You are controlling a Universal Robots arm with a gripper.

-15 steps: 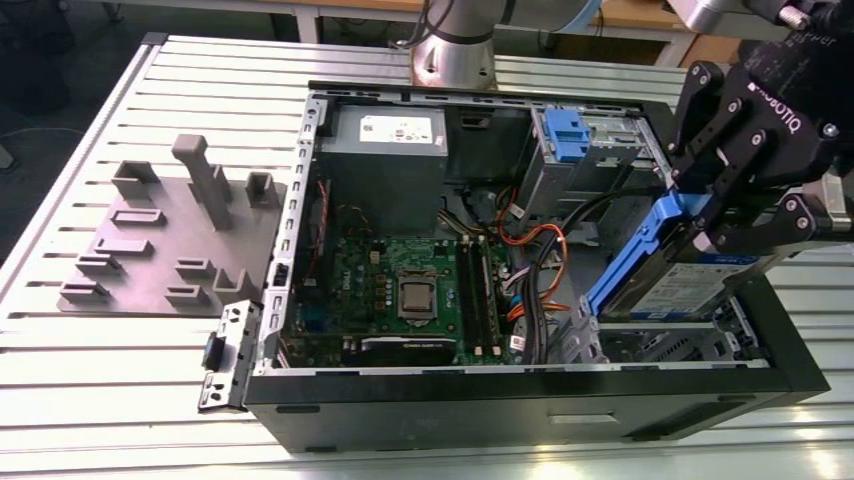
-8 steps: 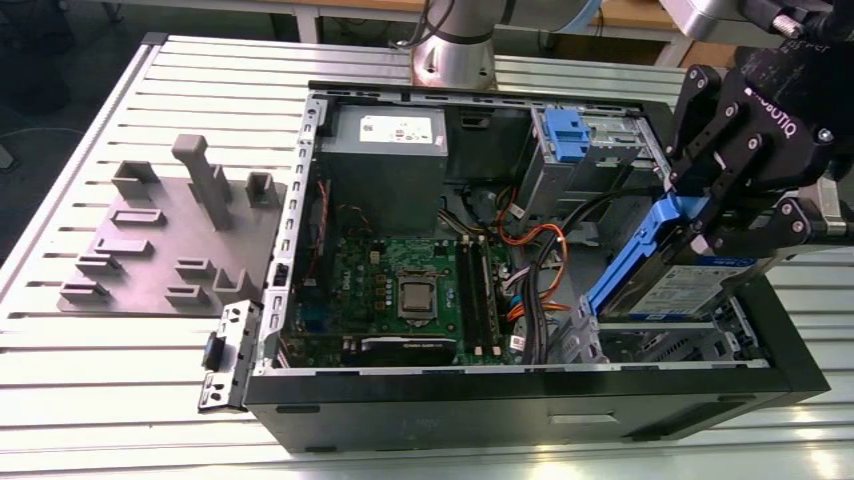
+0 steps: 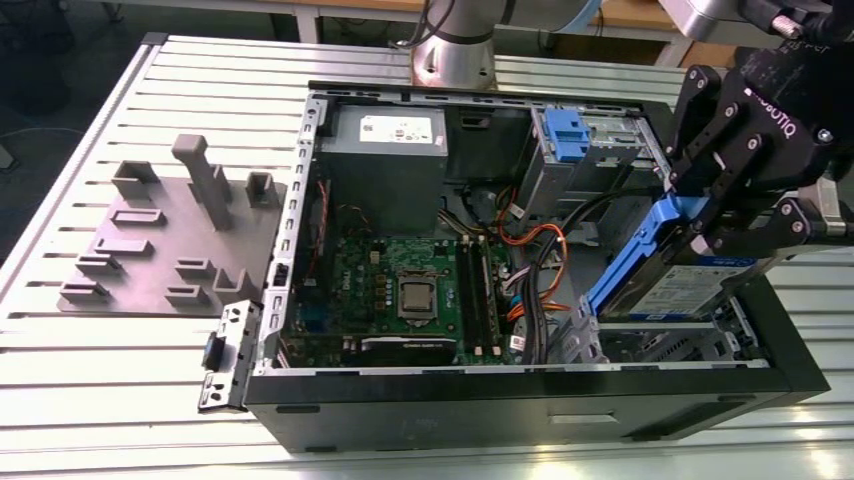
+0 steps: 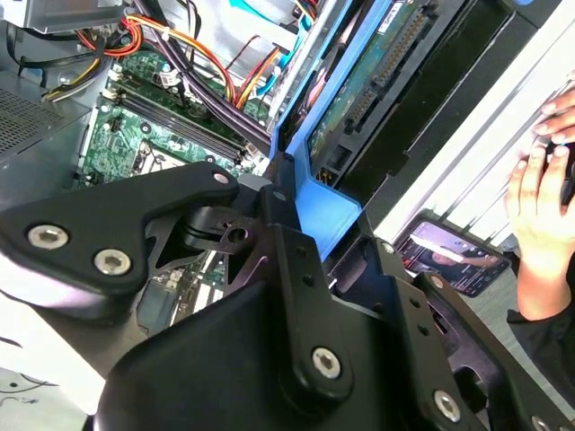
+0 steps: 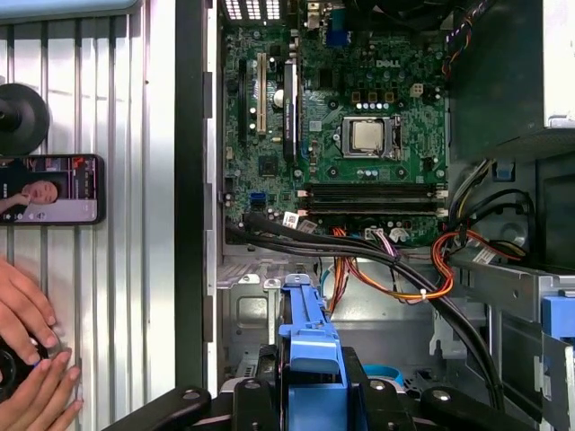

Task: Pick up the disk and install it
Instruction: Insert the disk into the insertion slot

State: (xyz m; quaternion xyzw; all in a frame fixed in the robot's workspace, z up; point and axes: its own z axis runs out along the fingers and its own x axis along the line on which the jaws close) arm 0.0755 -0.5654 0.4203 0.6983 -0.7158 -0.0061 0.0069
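Note:
The disk (image 3: 667, 275), a silver drive with a blue-and-white label in a blue plastic frame, hangs tilted on edge over the open computer case (image 3: 534, 405), at the exterior view's right. My black gripper (image 3: 703, 215) is shut on the disk's upper end. In both wrist views the blue frame (image 4: 321, 193) (image 5: 307, 334) sticks out from between the fingers (image 4: 287, 269), above the empty metal bay floor (image 5: 252, 310) and beside the bundled cables (image 5: 377, 260).
Inside the case lie the green motherboard (image 3: 400, 290), a grey power supply box (image 3: 384, 150) and a blue clip on the drive cage (image 3: 567, 135). A grey fixture plate (image 3: 160, 235) lies at the exterior view's left. A person's hands (image 5: 27, 359) and a phone (image 5: 49, 189) rest beside the case.

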